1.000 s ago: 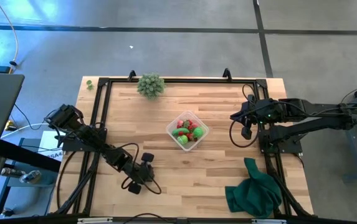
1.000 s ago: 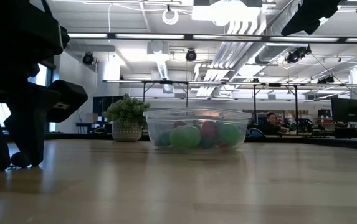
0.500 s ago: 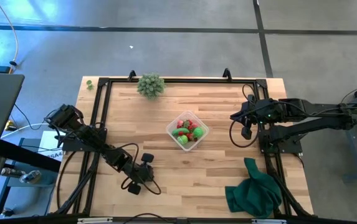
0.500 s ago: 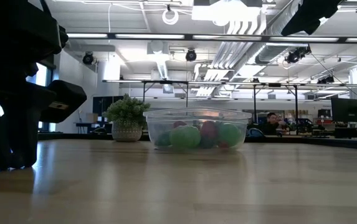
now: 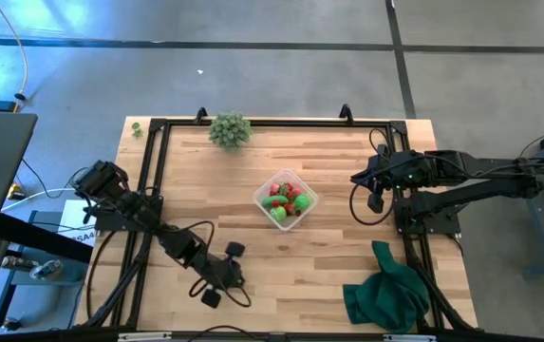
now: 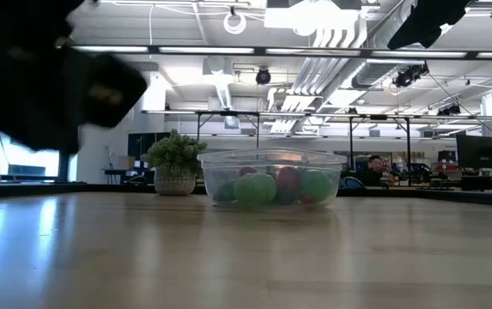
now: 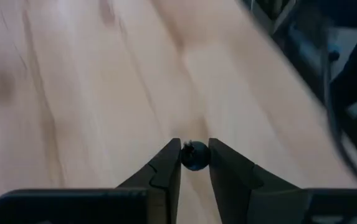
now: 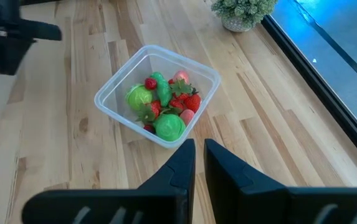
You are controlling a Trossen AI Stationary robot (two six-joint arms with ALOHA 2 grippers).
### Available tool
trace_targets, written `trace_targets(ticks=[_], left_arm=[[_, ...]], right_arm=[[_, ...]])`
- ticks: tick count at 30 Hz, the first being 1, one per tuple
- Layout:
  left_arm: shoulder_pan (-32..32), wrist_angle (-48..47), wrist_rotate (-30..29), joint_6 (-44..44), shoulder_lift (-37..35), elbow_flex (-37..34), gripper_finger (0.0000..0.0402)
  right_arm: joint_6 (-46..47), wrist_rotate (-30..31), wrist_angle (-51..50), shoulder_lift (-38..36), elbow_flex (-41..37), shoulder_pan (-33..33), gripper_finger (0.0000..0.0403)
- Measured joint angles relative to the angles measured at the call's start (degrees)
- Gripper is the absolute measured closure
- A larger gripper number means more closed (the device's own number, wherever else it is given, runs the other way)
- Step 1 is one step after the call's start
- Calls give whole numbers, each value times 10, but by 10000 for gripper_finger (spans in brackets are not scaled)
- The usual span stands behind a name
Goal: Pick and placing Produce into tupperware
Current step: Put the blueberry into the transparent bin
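The clear tupperware [image 5: 286, 199] sits near the middle of the wooden table [image 5: 253, 161], holding red strawberries, two round green lettuce-like heads and an oblong green piece (the right wrist view shows them best) [image 8: 161, 106]. Seen level across the table, its see-through walls show green and red shapes inside [image 6: 273, 180].

The left gripper [image 5: 219, 274] hangs over the front left part of the table, well apart from the container. In its wrist view the two fingers [image 7: 166, 168] pinch a small dark round berry [image 7: 195, 155] over bare wood. The right gripper [image 5: 365, 178] rests at the table's right edge, near the frame, its fingers close together with only a thin gap and nothing between them [image 8: 198, 162].

A pale green potted plant [image 5: 229, 130] stands at the far edge, and a dark green cloth [image 5: 385, 290] lies bunched at the front right corner. Bare wood surrounds the container on every side. No readable writing shows on the table.
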Motion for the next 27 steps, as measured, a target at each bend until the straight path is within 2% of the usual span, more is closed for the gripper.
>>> trace_targets(ticks=[8,14,19,23,27], left_arm=[[58,-35,2,115,-1,156,333],[135,-166,-2,252,-2,316,332],[212,-280,-5,334,-3,430,332],[284,-333,8,355,-4,460,332],[356,-362,85,341,4,441,332]], right_arm=[[0,0,0,0,0,0,378],[0,0,0,0,0,0,378],[0,0,0,0,0,0,378],[0,0,0,0,0,0,378],[0,0,0,0,0,0,378]])
